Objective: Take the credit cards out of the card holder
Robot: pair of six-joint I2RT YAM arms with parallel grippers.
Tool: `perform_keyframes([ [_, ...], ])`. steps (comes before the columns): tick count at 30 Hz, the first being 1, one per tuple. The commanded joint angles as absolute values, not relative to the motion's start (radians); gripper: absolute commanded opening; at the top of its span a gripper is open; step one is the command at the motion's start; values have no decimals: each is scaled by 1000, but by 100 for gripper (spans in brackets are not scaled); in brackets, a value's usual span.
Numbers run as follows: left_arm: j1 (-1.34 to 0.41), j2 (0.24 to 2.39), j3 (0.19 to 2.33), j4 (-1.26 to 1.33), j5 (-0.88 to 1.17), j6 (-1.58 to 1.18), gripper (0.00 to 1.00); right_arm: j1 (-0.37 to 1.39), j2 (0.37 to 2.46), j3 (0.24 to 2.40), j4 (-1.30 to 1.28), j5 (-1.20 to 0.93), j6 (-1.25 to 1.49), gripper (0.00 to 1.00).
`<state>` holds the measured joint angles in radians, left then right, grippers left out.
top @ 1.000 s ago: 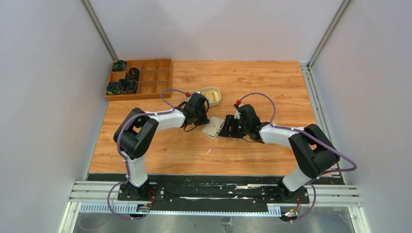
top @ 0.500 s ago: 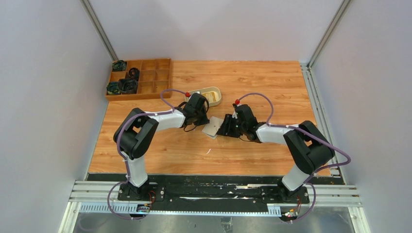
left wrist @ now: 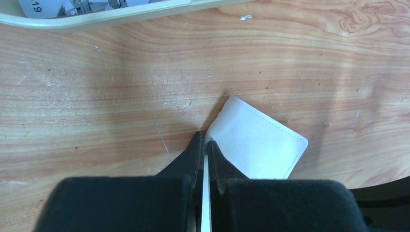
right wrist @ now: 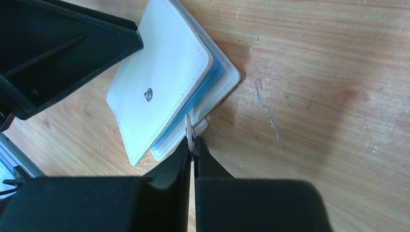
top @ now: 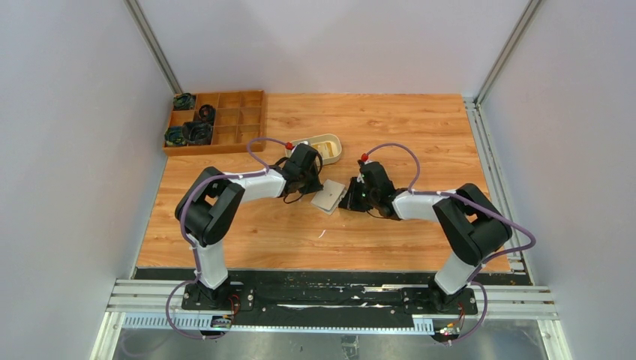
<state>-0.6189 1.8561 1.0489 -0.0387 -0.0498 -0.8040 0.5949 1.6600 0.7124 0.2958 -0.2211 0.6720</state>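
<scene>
The card holder [top: 328, 196] lies mid-table between both arms, a small whitish wallet with stitched edges [left wrist: 261, 142]. In the right wrist view its top cover [right wrist: 159, 72] carries a metal snap stud [right wrist: 149, 95], and a pale-blue layer [right wrist: 205, 89] shows between the covers. The credit cards are hidden inside. My left gripper [left wrist: 204, 145] is shut on the holder's thin left edge. My right gripper [right wrist: 192, 145] is shut on the holder's snap tab [right wrist: 189, 126] at the middle of its right edge. From above, the left gripper [top: 313, 187] and the right gripper [top: 346, 198] flank the holder.
An oval beige tray [top: 334, 142] with paper slips sits just behind the left gripper; its rim [left wrist: 96, 21] crosses the top of the left wrist view. A wooden compartment box [top: 225, 120] with dark parts stands at the back left.
My right gripper has slid left to the card holder and closed on its snap tab. The left gripper has kept its grip and place.
</scene>
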Motion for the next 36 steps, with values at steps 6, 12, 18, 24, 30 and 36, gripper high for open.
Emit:
perform_keyframes([
  [6, -609, 1838, 1052, -244, -116, -719, 48, 612, 1617, 736, 165, -161, 534, 0],
  [12, -594, 1783, 1040, -205, -21, -706, 65, 610, 1544, 782, 84, -175, 471, 0],
  [18, -563, 1722, 975, -51, 189, -708, 67, 610, 1506, 840, 10, -198, 439, 0],
  [24, -530, 1678, 882, 176, 358, -756, 69, 608, 1478, 870, -44, -199, 423, 0],
  [30, -517, 1681, 829, 334, 463, -815, 70, 603, 1488, 871, -47, -208, 421, 0],
  [36, -483, 1649, 806, 391, 508, -826, 71, 601, 1468, 871, -64, -213, 411, 0],
])
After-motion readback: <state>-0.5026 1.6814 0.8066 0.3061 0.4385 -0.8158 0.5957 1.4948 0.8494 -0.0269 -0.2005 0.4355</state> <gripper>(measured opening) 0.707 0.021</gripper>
